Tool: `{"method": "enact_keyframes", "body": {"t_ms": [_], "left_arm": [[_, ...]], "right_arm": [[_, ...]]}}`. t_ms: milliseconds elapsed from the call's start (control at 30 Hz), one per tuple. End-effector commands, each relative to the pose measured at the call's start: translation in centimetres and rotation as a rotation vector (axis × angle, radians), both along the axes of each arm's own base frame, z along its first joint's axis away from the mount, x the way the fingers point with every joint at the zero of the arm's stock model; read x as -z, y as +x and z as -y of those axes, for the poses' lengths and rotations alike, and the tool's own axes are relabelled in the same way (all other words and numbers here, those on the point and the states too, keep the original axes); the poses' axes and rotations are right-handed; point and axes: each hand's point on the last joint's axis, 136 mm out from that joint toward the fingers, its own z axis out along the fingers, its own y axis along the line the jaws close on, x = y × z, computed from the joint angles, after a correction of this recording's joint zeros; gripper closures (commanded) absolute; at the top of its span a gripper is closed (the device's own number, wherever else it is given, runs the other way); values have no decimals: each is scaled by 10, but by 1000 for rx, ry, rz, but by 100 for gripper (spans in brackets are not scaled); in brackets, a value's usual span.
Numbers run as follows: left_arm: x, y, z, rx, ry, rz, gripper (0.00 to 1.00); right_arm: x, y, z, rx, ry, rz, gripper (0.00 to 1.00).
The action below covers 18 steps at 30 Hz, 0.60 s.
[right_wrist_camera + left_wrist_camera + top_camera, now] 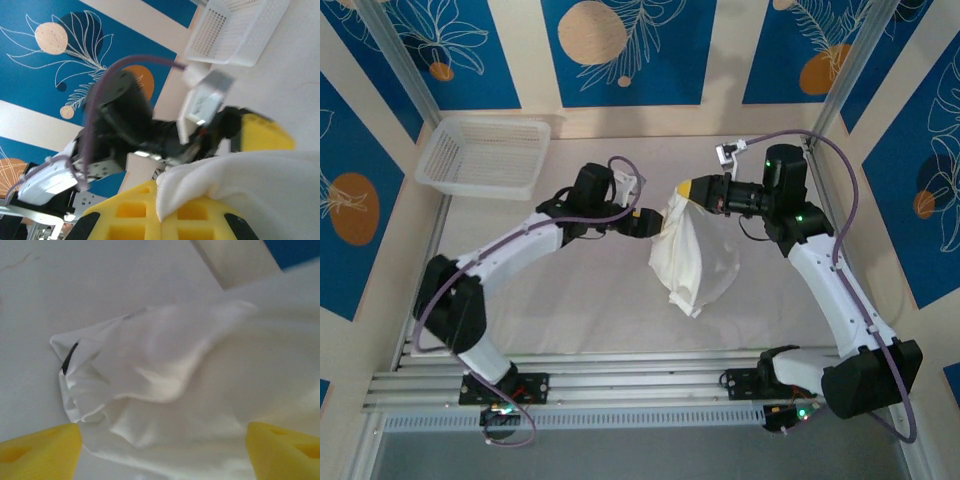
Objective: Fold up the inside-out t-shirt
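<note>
Jaws on the right gripper are clamping shut on the top edge of the inside-out t-shirt, seen from overhead. The white cloth is hanging from that pinch in a bunched cone, its lower end reaching down to the table near the middle. The left gripper is sitting just beside the shirt's left edge. Bare tabletop is lying open to the near side and to the left of the cloth. A white mesh basket is standing well apart in the far left corner.

From the left wrist, the left gripper is standing wide open, its yellow fingers showing at the two lower corners and gripping nothing. The shirt is spreading between and beyond them, a folded hem edge and a small dark tag pointing left. Plain table is showing beyond that edge.

From the right wrist, the right gripper is biting a thin fold of the shirt between its yellow pads. The left gripper is facing it just beyond the cloth's upper edge, and the basket is lying far behind.
</note>
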Motion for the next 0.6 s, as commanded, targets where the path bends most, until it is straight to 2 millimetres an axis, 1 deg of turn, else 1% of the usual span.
{"method": "enact_keyframes", "body": {"t_ms": [0,67,100,133,167,200,233,267,333,400,433,467,500,533,567], "left_arm": [[-37,11,34,100,-190,-21,9],[-17,22,33,39,-158,-77,11],[-7,28,30,-6,-148,-108,19],[0,33,28,-39,-151,-136,32],[4,38,26,-58,-173,-165,51],[4,42,26,-68,-207,-190,79],[1,45,24,-76,-239,-206,100],[-6,48,20,-82,-278,-210,100],[-31,52,7,-90,-343,-189,100],[-65,53,-9,-99,-376,-134,100],[-81,51,-15,-92,-386,-108,100],[-98,46,-19,-80,-390,-81,100],[-111,40,-22,-66,-385,-57,100],[-121,35,-23,-51,-380,-42,100],[-130,28,-23,-29,-381,-33,100]], "right_arm": [[-17,-17,-2,-49,6,54,100],[-17,-17,-3,-49,8,49,100],[-17,-17,-4,-51,10,48,100],[-17,-18,-4,-53,10,48,100],[-16,-18,-3,-48,8,47,100],[-14,-17,0,-25,-1,47,100],[-10,-15,4,4,-11,38,100],[-1,-11,12,57,-27,18,100],[24,-5,34,165,-46,-46,100],[61,-6,55,240,-70,-115,100],[79,-9,63,263,-85,-143,100],[101,-13,71,295,-112,-171,100],[124,-17,79,331,-148,-198,100],[146,-21,86,364,-188,-225,99],[164,-25,91,387,-222,-244,98]]}}
